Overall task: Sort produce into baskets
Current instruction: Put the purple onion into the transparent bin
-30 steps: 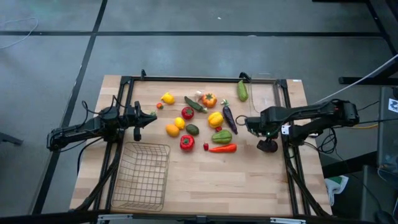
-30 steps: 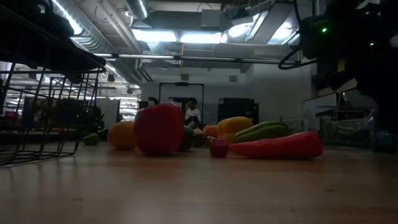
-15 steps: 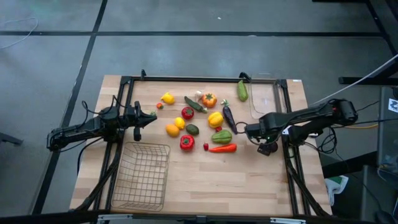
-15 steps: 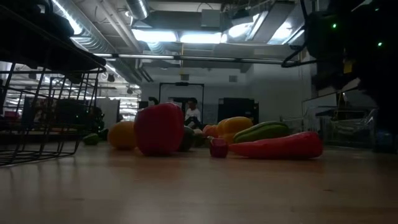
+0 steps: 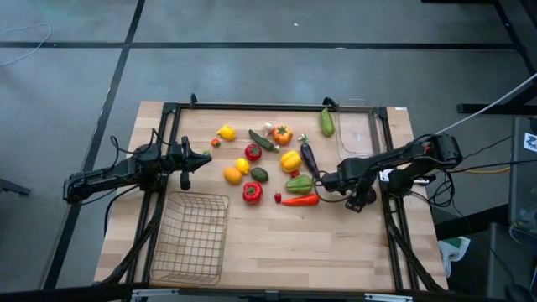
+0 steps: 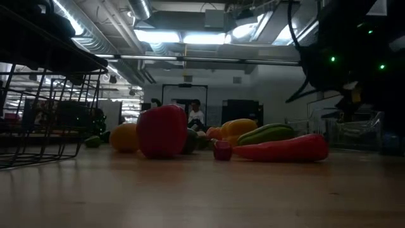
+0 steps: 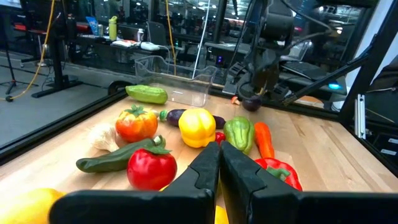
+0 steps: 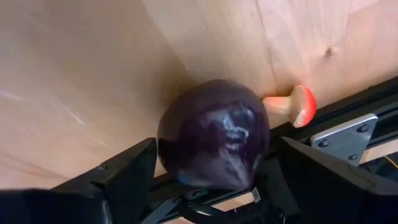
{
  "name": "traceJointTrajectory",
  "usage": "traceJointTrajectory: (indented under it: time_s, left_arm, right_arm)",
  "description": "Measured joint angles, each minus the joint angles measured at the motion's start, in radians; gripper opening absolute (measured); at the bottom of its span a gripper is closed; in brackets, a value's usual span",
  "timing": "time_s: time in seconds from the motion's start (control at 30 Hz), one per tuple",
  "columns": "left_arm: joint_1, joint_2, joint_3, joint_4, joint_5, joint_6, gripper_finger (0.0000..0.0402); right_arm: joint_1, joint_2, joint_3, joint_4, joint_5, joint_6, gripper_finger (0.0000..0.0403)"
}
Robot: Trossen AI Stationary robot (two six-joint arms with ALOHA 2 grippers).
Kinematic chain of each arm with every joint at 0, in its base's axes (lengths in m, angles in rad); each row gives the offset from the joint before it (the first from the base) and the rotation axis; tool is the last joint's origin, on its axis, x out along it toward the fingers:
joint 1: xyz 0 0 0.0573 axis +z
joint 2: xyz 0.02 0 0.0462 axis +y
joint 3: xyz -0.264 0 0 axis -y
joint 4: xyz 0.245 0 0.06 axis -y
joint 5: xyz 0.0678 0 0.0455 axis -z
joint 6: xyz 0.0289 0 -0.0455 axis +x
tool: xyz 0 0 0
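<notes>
Produce lies loose in the middle of the table: a red pepper (image 5: 252, 192), a yellow pepper (image 5: 290, 160), a green pepper (image 5: 299, 184), a long red piece (image 5: 299, 200), lemons and cucumbers. My right gripper (image 5: 356, 200) hangs over the table's right side, just right of this pile, open around a round purple eggplant (image 8: 214, 134). My left gripper (image 5: 205, 157) waits shut and level at the pile's left. The wire basket (image 5: 193, 236) sits at the near left. The clear bin (image 5: 357, 134) stands at the far right. My right gripper has the purple eggplant between its two open fingers, one at each of its rounded sides (image 8: 166, 140). The fingers slant steeply down from above. The eggplant rests on the wood (image 7: 251, 103).
A small red-capped piece (image 8: 292, 106) lies on the wood beside the black frame rail (image 8: 348, 134), near the eggplant. A green cucumber (image 5: 326, 122) lies next to the clear bin. Bare wood stretches along the near edge, right of the wire basket.
My right arm has reached farther toward the produce pile and sunk, tipping its gripper more steeply down. The purple eggplant has stayed where it lay.
</notes>
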Motion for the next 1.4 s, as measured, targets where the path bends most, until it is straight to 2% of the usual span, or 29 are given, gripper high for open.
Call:
traceJointTrajectory:
  time_s: [0.57, 0.9, 1.17, 1.4]
  left_arm:
    - [0.000, 0.000, 0.000, 0.000, 0.000, 0.000, 0.0011]
    - [0.000, 0.000, 0.000, 0.000, 0.000, 0.000, 0.0011]
    - [0.000, 0.000, 0.000, 0.000, 0.000, 0.000, 0.0011]
    - [0.000, 0.000, 0.000, 0.000, 0.000, 0.000, 0.0011]
  right_arm:
    - [0.000, 0.067, -0.044, 0.035, -0.037, -0.026, 0.0328]
    - [0.000, 0.067, -0.044, 0.025, -0.036, -0.024, 0.0259]
    - [-0.001, 0.067, -0.018, 0.021, -0.035, -0.031, 0.0269]
    - [-0.001, 0.067, 0.079, -0.016, -0.034, -0.086, 0.0266]
